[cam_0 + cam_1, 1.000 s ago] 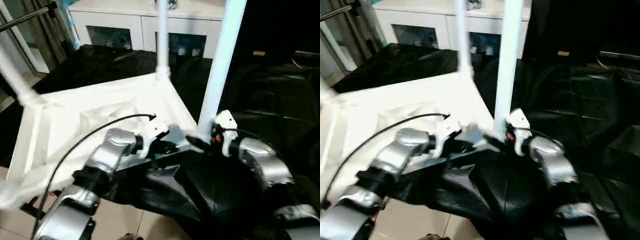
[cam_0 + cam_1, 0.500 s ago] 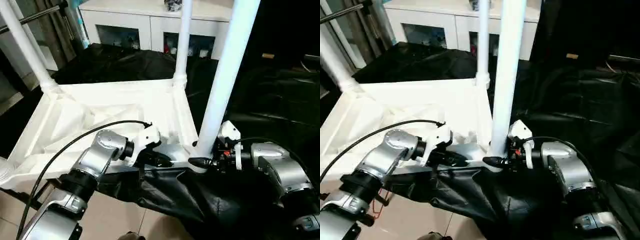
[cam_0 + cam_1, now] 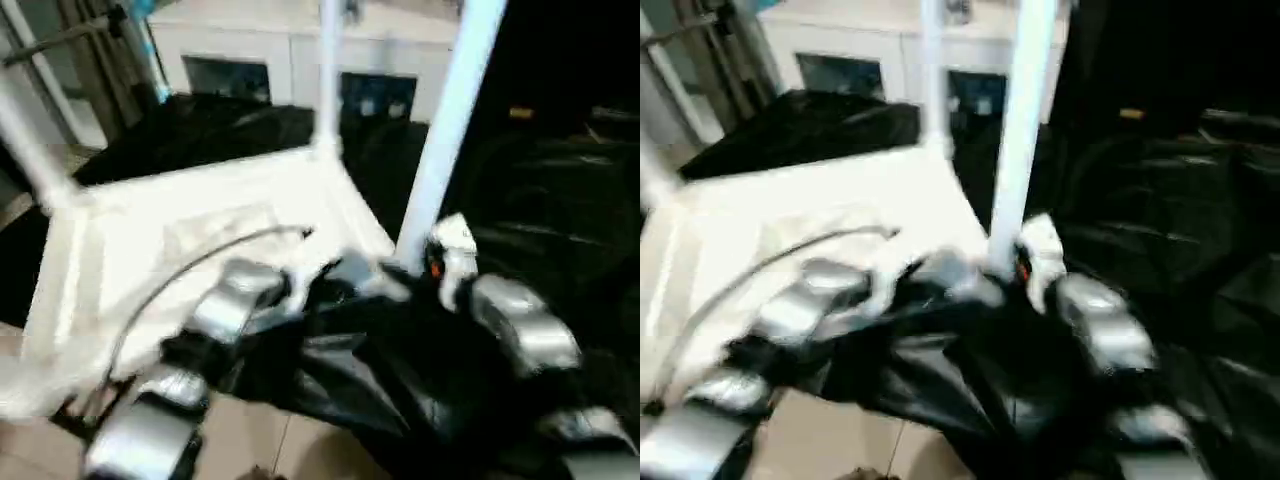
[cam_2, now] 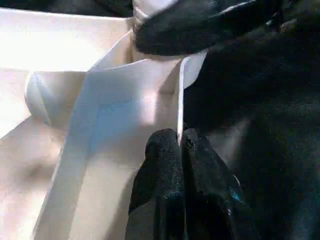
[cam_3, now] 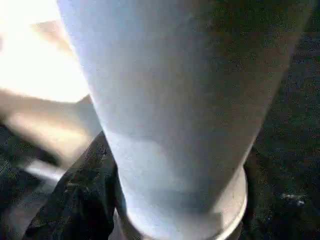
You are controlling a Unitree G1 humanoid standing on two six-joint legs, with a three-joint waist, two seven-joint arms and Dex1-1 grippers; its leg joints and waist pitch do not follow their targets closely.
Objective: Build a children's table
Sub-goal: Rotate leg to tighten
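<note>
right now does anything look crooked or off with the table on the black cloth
Nothing looks damaged. The tabletop lies underside up on the black cloth, its near edge overhanging the floor. The near leg stands seated in its corner socket. The left end effector is pinched on the tabletop's thin rim.

Work table (image 3: 560, 200) draped in black cloth, which hangs crumpled over the near edge above a tiled floor (image 3: 250, 445). Lying directly on the cloth: the white tabletop (image 3: 200, 215), underside up (ribs toward the camera), tilted across the near-left part, with legs (image 3: 445, 130) standing up from its corner sockets.
</note>
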